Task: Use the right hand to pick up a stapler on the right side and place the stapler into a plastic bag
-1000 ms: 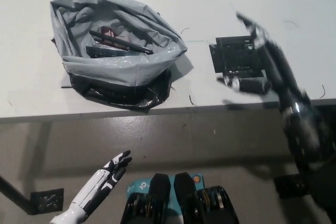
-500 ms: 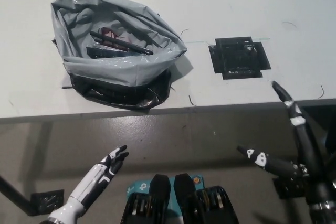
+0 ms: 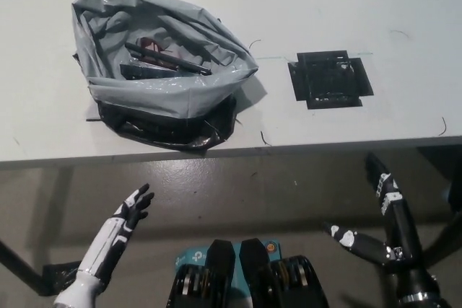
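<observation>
Table (image 3: 404,5): white top fills the upper half of the frame. Its front edge runs left to right just below the middle. A few thin dark marks are scattered on it.

Floor (image 3: 238,185): grey, fills the lower half under the table edge.

Bag (image 3: 108,19): grey plastic, upper left of the frame, sitting on the table. The mouth is open toward the camera and the rim is crumpled. A black layer shows under its lower edge, close to the table's front edge.

Black square (image 3: 330,79): flat dark patch on the table, upper right of centre, well apart from the bag. Nothing rests on it.

Right hand (image 3: 386,239): black, lower right of the frame, below the table edge and over the floor. It is released, fingers spread wide and grasping nothing. 1 finger points up toward the table edge and another points left.

Left hand (image 3: 121,227): white, lower left, over the floor and moving. Its fingers are extended toward the upper right, and it is empty and touching nothing.

Stapler (image 3: 154,71): reads as the flat dark bar lying inside the bag, though this identification is not certain. A thinner dark rod (image 3: 170,59) lies across just above it, and a small reddish piece (image 3: 150,43) sits further back. All 3 are well apart from both hands.
</observation>
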Available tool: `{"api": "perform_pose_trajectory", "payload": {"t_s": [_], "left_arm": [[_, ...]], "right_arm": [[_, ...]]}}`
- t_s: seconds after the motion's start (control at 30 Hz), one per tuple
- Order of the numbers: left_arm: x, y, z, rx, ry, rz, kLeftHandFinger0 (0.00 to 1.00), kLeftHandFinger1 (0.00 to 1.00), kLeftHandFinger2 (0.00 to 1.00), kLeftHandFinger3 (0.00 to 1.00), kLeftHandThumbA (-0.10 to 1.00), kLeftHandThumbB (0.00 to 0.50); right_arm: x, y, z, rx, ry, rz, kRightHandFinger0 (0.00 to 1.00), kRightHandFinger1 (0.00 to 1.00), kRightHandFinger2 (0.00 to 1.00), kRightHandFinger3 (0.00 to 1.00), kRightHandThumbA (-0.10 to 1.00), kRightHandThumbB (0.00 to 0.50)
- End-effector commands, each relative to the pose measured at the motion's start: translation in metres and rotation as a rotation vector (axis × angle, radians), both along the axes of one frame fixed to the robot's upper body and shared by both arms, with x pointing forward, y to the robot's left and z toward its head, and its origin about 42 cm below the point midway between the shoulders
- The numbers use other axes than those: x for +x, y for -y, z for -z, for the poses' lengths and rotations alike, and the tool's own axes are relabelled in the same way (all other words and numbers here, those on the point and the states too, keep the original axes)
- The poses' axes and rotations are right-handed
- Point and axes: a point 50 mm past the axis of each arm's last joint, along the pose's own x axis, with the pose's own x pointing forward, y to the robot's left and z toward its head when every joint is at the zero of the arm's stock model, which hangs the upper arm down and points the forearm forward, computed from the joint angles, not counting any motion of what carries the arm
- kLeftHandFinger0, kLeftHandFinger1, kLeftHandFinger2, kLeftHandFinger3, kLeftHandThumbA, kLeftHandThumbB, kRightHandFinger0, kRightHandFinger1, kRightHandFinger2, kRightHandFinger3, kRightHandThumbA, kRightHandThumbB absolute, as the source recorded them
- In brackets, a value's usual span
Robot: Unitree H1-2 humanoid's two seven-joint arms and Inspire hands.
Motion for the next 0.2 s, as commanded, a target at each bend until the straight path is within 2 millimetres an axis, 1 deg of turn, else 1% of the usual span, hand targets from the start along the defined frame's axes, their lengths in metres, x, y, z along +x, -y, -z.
{"api": "perform_pose_trajectory", "payload": {"t_s": [0.0, 0.07, 0.13, 0.17], "left_arm": [[-0.0082, -0.0075, -0.0025, -0.027, 0.119, -0.075, 1.00, 1.00, 1.00, 1.00, 1.00, 0.195], [-0.0105, -0.0087, -0.0007, -0.024, 0.117, -0.083, 1.00, 1.00, 1.00, 1.00, 1.00, 0.205], [-0.0111, -0.0094, -0.0002, -0.018, 0.118, -0.085, 1.00, 1.00, 1.00, 1.00, 1.00, 0.189], [-0.0111, -0.0094, -0.0002, -0.018, 0.118, -0.085, 1.00, 1.00, 1.00, 1.00, 1.00, 0.189]], "right_arm": [[0.0010, 0.0059, 0.0044, 0.041, 0.037, -0.051, 1.00, 1.00, 1.00, 1.00, 1.00, 0.239], [0.0003, 0.0067, 0.0081, 0.043, 0.027, -0.055, 1.00, 1.00, 1.00, 1.00, 1.00, 0.241], [-0.0002, 0.0072, 0.0102, 0.046, 0.021, -0.057, 1.00, 1.00, 1.00, 1.00, 1.00, 0.251], [-0.0002, 0.0072, 0.0102, 0.046, 0.021, -0.057, 1.00, 1.00, 1.00, 1.00, 1.00, 0.251]]}}
